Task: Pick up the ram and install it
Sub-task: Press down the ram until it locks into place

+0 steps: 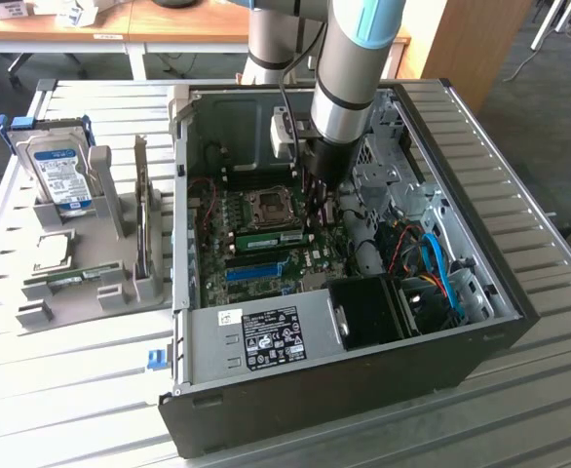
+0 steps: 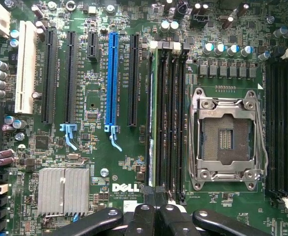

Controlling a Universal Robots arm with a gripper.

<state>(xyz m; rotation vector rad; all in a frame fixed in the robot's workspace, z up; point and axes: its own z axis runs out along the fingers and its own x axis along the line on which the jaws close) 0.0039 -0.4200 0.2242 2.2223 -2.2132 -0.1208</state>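
Two fingers (image 2: 143, 216) are pressed together w/ no gap between them. Their tips sit right over one end of the ram (image 2: 157, 123); can't tell if they actually touch it. The ram stands on edge in the outermost slot of the memory bank next to the CPU socket (image 2: 226, 136), running the full slot length w/ the white latches at the far end. In the exterior view it shows as a green strip (image 1: 266, 238) on the mobo (image 1: 266, 268), just by the fingers (image 1: 315, 207).

Beyond the memory bank is the blue expansion slot (image 2: 112, 78), then black slots and a silver heatsink (image 2: 63, 191) nr the DELL print. The arm (image 1: 349, 68) comes down into the open PC case (image 1: 315, 409), which lies on the slatted desk (image 1: 61, 370). At the exterior view's left, a grey holder (image 1: 110, 210) carries a blue-labelled hard drive (image 1: 59, 175) upright and a second green stick (image 1: 71, 280) lying low, well apart from the case.
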